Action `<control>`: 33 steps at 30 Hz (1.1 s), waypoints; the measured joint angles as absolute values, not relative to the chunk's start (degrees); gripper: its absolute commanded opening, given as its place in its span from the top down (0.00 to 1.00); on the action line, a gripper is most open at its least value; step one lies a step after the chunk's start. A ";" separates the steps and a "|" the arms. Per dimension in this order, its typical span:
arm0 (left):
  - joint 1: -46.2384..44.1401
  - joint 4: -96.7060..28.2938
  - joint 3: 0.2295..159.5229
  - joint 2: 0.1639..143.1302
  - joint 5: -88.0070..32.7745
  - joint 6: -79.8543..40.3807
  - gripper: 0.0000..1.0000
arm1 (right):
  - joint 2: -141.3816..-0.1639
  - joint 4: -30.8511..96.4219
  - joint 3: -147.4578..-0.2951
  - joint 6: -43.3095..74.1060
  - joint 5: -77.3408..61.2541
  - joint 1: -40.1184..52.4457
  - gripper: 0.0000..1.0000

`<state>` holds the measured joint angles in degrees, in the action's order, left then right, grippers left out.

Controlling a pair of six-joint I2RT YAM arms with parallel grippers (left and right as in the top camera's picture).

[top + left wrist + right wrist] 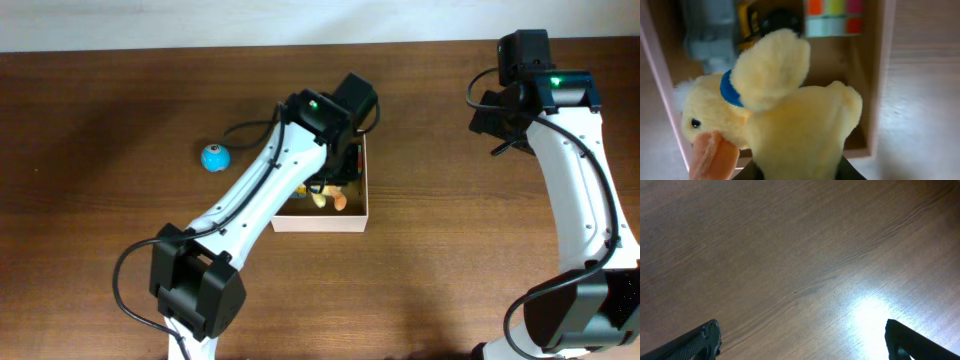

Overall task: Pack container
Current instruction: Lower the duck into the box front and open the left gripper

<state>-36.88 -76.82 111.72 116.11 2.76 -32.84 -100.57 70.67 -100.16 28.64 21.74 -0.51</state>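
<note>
The container is a white-walled cardboard box with a tan inside at the table's middle; it also shows in the left wrist view. My left gripper is shut on a yellow plush duck with an orange beak and blue collar, held over the container. The duck shows in the overhead view under my left arm. Inside the container lie a grey toy, a yellow-black toy and a multicoloured block. My right gripper is open and empty over bare wood at the far right.
A small blue ball lies on the table left of the container. The left arm reaches across the container's left half and hides it. The right arm stands along the right edge.
</note>
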 measured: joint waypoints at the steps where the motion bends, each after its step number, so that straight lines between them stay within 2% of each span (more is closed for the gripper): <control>1: -37.12 -76.64 110.78 116.11 3.62 -34.06 0.72 | -100.57 70.70 -100.16 28.58 21.71 -0.51 0.01; 13: -39.40 -68.99 99.02 116.29 6.50 -41.19 0.72 | -100.57 70.67 -100.16 28.60 21.74 -0.51 0.01; 26: -43.44 -62.52 96.79 116.31 6.46 -41.89 0.71 | -100.57 70.67 -100.16 28.64 21.74 -0.51 0.01; 29: -43.48 -62.48 96.79 116.31 6.44 -42.11 0.63 | -100.57 70.67 -100.16 28.64 21.74 -0.51 0.01; 33: -43.48 -62.46 96.79 116.31 6.33 -42.52 0.33 | -100.57 70.67 -100.16 28.64 21.74 -0.51 0.01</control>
